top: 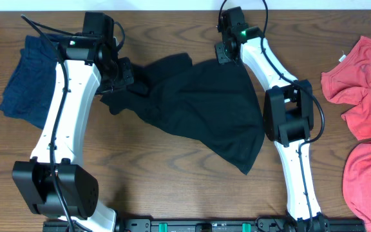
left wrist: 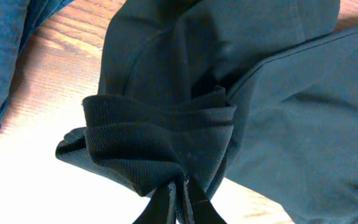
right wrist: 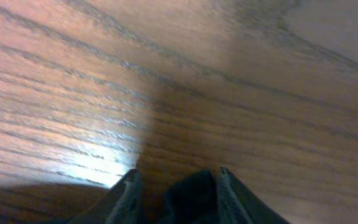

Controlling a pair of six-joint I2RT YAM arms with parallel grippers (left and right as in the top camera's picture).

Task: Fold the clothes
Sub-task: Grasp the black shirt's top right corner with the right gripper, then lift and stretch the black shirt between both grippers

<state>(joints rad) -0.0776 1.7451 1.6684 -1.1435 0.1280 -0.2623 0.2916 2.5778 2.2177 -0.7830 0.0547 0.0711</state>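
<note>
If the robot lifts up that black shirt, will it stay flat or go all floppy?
Probably floppy: the black shirt bunches into soft folds where the left gripper pinches it. Lifted, it would likely sag and drag rather than keep its shape. It looks thin, so probably light.

**Wood-grain table**, overhead view. A black shirt lies crumpled on it, spanning from the left gripper to the right gripper. From there it widens toward the near edge, below the right gripper. A navy garment lies just outboard of the left gripper, partly under that arm. Two coral garments lie well outboard of the right gripper at the table's edge: one level with it, the other nearer the arm bases.
</note>
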